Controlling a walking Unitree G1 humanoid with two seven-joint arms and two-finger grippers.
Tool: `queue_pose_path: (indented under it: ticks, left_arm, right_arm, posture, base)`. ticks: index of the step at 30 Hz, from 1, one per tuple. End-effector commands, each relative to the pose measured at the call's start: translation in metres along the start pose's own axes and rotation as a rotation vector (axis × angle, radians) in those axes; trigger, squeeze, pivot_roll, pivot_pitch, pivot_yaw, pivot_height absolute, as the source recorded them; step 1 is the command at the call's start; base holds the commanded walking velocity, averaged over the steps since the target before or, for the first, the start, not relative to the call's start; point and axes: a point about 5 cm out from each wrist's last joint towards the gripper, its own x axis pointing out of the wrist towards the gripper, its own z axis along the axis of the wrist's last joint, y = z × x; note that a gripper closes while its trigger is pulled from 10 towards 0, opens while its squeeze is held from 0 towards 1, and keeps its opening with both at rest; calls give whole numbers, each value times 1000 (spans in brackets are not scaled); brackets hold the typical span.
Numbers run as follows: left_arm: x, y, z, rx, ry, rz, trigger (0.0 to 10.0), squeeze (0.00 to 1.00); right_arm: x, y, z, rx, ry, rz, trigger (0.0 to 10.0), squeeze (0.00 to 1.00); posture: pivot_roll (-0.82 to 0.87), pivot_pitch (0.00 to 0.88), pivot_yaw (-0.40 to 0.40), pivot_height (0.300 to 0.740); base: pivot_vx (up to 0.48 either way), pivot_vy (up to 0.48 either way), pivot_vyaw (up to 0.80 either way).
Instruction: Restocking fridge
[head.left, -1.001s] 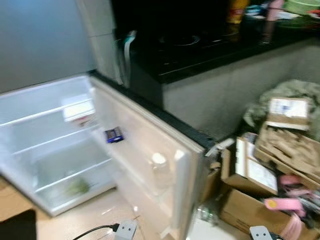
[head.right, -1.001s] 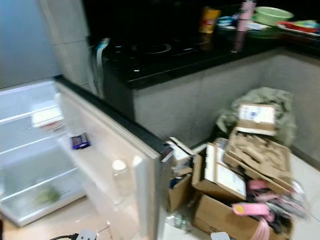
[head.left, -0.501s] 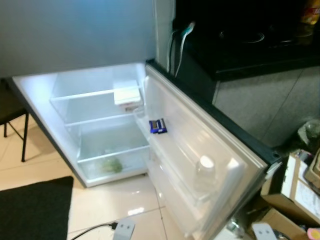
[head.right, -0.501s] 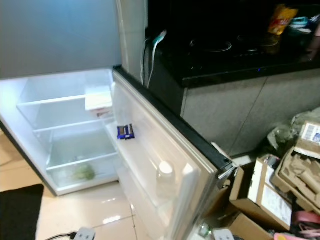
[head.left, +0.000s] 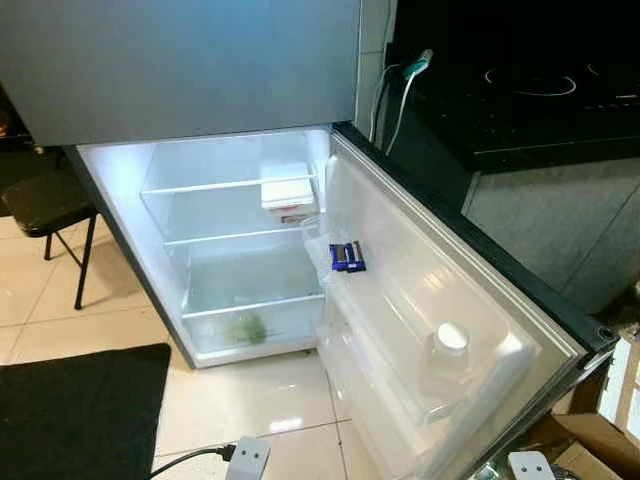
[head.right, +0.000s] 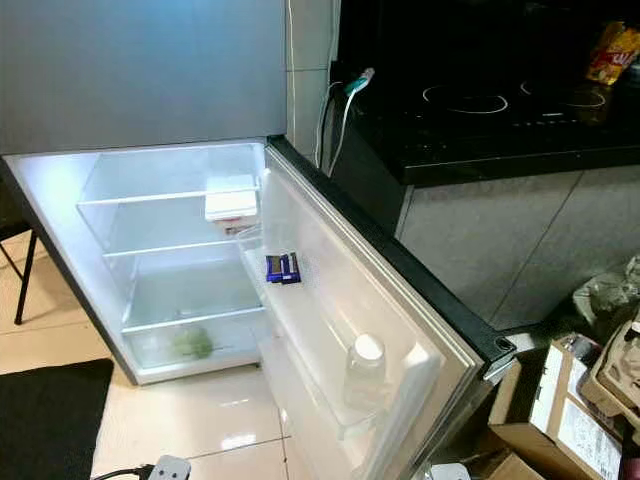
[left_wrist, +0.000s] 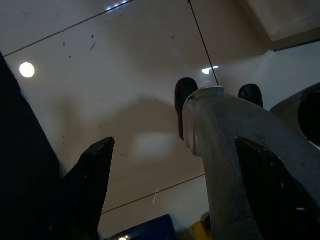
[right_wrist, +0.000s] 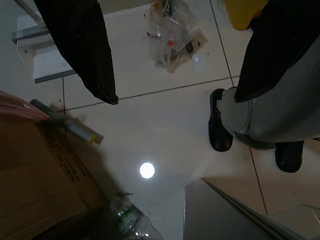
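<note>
The fridge (head.left: 240, 240) stands open, well ahead of both jaws — left gripper (left_wrist: 170, 190) and right gripper (right_wrist: 175, 60) hang wide and empty over the floor (right_wrist: 150, 135). Approach step; next, fetch an item.

Open fridge (head.left: 150, 190); door shelf (head.left: 400, 330) holds a blue pack (head.left: 347, 256), perhaps batteries.

Glossy cream floor tiles (head.left: 250, 400), black mat (head.left: 70, 420)
</note>
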Motion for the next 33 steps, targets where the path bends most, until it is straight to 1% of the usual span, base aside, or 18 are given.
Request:
queue_pose_path:
  ticks: [1, 4, 7, 12, 19, 20, 21, 22, 23, 24, 26, 27, 28, 29, 30, 31, 32, 33]
  left_arm:
    - [0, -5, -10, 9, 41, -22, 10000, 0]
    - [0, -5, -11, -7, 42, -19, 10000, 0]
    - [0, -6, -12, -25, 39, -14, 10000, 0]
    - [0, -9, -14, -28, 44, -18, 10000, 0]
    - [-2, 0, -14, -25, 45, -9, 10000, 0]
    - [-3, 4, -15, -26, 45, -6, 10000, 0]
    - [-3, 4, -15, -26, 45, -6, 10000, 0]
    - [-3, 5, -15, -27, 46, -5, 10000, 0]
    - [-4, 6, -15, -28, 46, -4, 10000, 0]
    - [-4, 6, -15, -28, 46, -4, 10000, 0]
    - [-4, 7, -16, -32, 47, -6, 10000, 0]
    - [-4, 7, -16, -32, 47, -6, 10000, 0]
    - [-4, 7, -17, -35, 48, -7, 10000, 0]
    - [-4, 7, -18, -37, 49, -8, 10000, 0]
    - [-4, 7, -18, -37, 49, -8, 10000, 0]
    - [-4, 7, -18, -39, 50, -8, 10000, 0]
    - [-5, 7, -18, -43, 50, -8, 10000, 0]
    - [-5, 7, -18, -43, 50, -8, 10000, 0]
  right_arm:
    - [0, -1, 1, -5, 4, -6, 10000, 0]
    - [0, 0, 2, -10, 3, 0, 10000, 0]
    - [1, 2, 2, -18, 3, 8, 10000, 0]
    - [1, 3, 2, -26, 4, 13, 10000, 0]
    - [1, 2, 3, -44, 4, 3, 10000, 0]
    - [0, -4, 5, -40, -5, -46, 10000, 0]
    - [0, -4, 5, -40, -5, -46, 10000, 0]
    - [0, -8, 6, -35, -10, -71, 10000, 0]
    - [-1, -14, 8, -4, -23, -117, 10000, 0]
    - [-1, -14, 8, -4, -23, -117, 10000, 0]
    - [-3, -27, 18, 176, -93, -171, 10000, 0]
    - [-3, -27, 18, 176, -93, -171, 10000, 0]
    - [-3, -32, 23, 264, -133, -171, 10000, 0]
    - [-4, -34, 27, 324, -163, -165, 10000, 0]
    - [-4, -34, 27, 324, -163, -165, 10000, 0]
    - [-4, -35, 31, 391, -191, -142, 10000, 0]
    - [-4, -36, 33, 412, -203, -134, 10000, 0]
    - [-4, -36, 33, 412, -203, -134, 10000, 0]
  posture:
    - [-22, 0, -21, 738]
    - [-25, 0, -18, 738]
    - [-25, 0, -17, 738]
    - [-23, 0, -14, 738]
    - [-22, 0, -15, 738]
    - [-21, 0, -17, 738]
    - [-21, 0, -17, 738]
    - [-21, 0, -17, 738]
    - [-22, 0, -15, 738]
    - [-22, 0, -15, 738]
    - [-25, 0, -15, 738]
    - [-25, 0, -15, 738]
    - [-25, 0, -15, 738]
    - [-25, 0, -18, 738]
    - [-25, 0, -18, 738]
    - [-25, 0, -18, 738]
    - [-25, 0, -18, 738]
    - [-25, 0, -18, 738]
  base:
    - [0, -480, 0]
    - [0, -472, 0]
    - [0, 0, 0]
    - [0, 0, 0]
    - [0, 0, 0]
    - [0, 0, 0]
    - [0, 0, 0]
    - [0, 0, 0]
    - [0, 0, 0]
    - [0, 0, 0]
    - [0, 0, 0]
    - [0, 0, 0]
    - [0, 0, 0]
    - [0, 0, 0]
    - [0, 0, 0]
    - [0, 0, 0]
    - [0, 0, 0]
    - [0, 0, 0]
